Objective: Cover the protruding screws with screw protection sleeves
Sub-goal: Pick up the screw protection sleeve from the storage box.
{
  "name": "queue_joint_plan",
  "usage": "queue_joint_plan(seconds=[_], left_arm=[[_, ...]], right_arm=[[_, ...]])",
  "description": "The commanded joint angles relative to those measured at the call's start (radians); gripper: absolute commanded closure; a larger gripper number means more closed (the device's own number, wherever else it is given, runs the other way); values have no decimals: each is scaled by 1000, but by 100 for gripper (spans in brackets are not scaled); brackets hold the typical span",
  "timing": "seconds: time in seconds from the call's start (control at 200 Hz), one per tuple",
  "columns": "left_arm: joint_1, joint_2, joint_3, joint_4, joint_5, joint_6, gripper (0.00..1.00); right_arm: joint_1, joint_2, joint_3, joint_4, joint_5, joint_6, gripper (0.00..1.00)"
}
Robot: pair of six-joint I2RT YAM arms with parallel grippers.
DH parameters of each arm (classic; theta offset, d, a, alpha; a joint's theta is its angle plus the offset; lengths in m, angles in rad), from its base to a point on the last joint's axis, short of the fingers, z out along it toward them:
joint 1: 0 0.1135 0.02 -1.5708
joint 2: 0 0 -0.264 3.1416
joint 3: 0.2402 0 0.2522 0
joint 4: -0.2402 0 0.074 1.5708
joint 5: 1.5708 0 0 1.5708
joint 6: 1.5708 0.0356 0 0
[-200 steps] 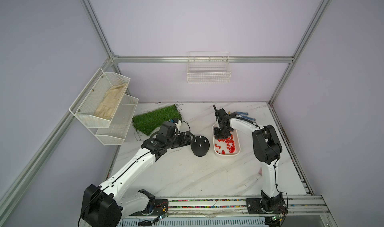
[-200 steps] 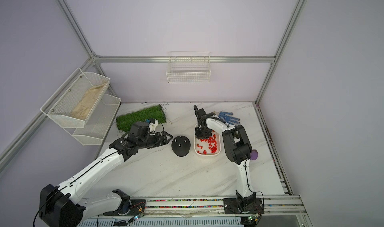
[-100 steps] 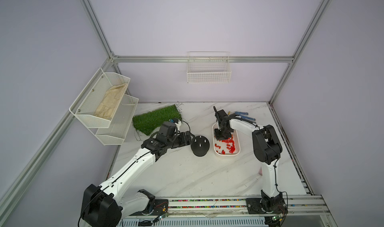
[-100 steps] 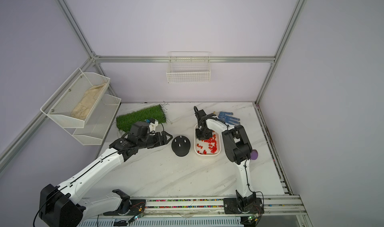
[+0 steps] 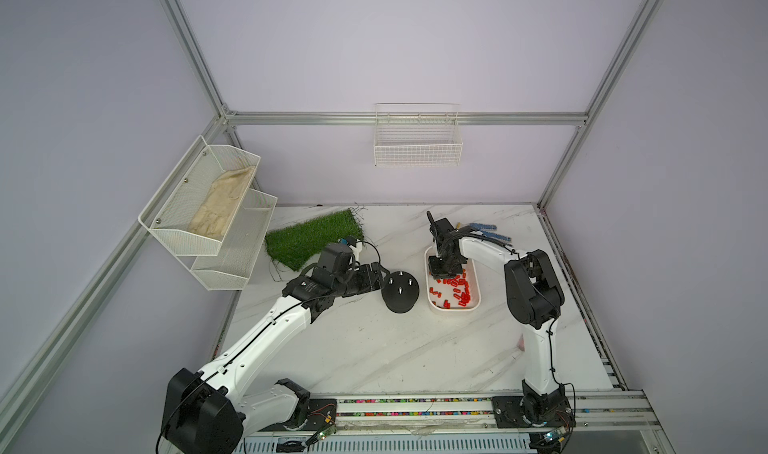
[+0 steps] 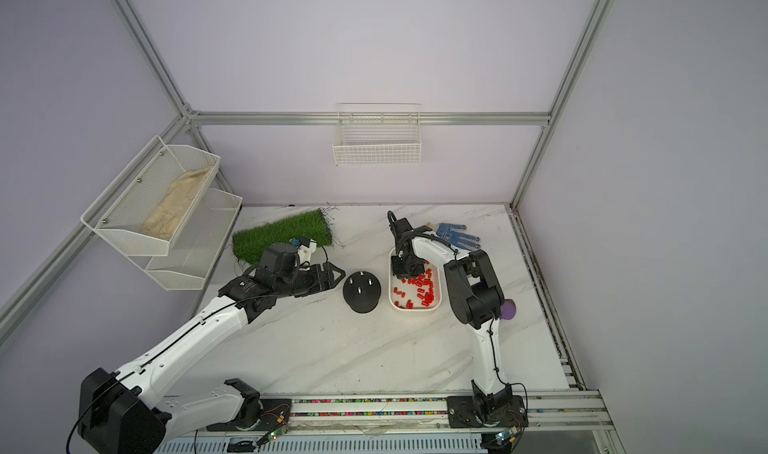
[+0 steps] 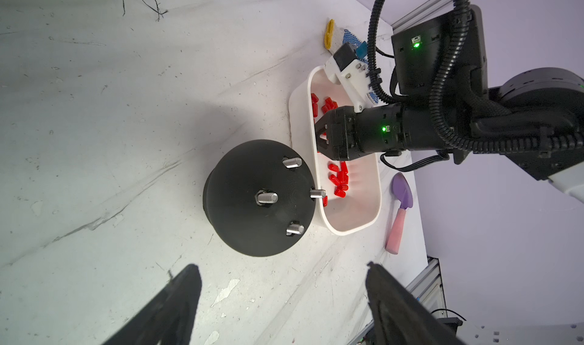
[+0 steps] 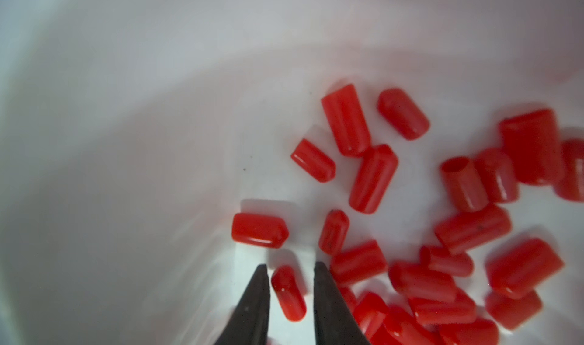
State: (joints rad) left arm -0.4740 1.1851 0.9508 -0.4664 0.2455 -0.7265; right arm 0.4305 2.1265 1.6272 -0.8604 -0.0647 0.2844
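Observation:
A black dome base (image 7: pixel 240 207) stands on the marble table with bare protruding screws (image 7: pixel 267 198) upright on top; both top views show it (image 5: pixel 400 296) (image 6: pixel 361 291). My left gripper (image 7: pixel 282 272) is open, raised beside the dome on its left, holding nothing (image 5: pixel 376 275). Several red screw protection sleeves (image 5: pixel 455 285) lie in a white tray (image 5: pixel 453 307) right of the dome. My right gripper (image 8: pixel 290 264) reaches down into the tray (image 8: pixel 158 106). Its jaws stand narrowly apart on either side of one lying sleeve (image 8: pixel 288 293), with gaps still showing.
A green turf mat (image 5: pixel 311 239) lies behind my left arm. A blue glove (image 5: pixel 486 229) is at the back right. A purple and pink scoop (image 7: pixel 399 213) lies beyond the tray near the right table edge. Mesh shelves (image 5: pixel 208 206) hang at the left wall.
My right gripper's jaws have drawn closer together inside the tray. The left arm and the dome have not moved.

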Motion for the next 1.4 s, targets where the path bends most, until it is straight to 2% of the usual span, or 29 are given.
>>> queue_joint_plan(seconds=[0.0, 0.375, 0.67, 0.84, 1.155, 1.395], left_arm=[[-5, -8, -24, 22, -6, -16, 17], [-6, -12, -27, 25, -9, -13, 17], [-6, -8, -26, 28, -9, -14, 17], [-6, -14, -29, 28, -13, -14, 17], [-6, -3, -26, 29, -9, -13, 17], [-5, -4, -21, 32, -14, -13, 17]], right_arm=[[5, 21, 34, 0, 11, 8, 73], [5, 23, 2, 9, 3, 2, 71], [7, 39, 12, 7, -11, 1, 78], [6, 36, 1, 9, -14, 0, 77], [5, 28, -3, 12, -17, -5, 89], [7, -34, -26, 32, -9, 5, 90]])
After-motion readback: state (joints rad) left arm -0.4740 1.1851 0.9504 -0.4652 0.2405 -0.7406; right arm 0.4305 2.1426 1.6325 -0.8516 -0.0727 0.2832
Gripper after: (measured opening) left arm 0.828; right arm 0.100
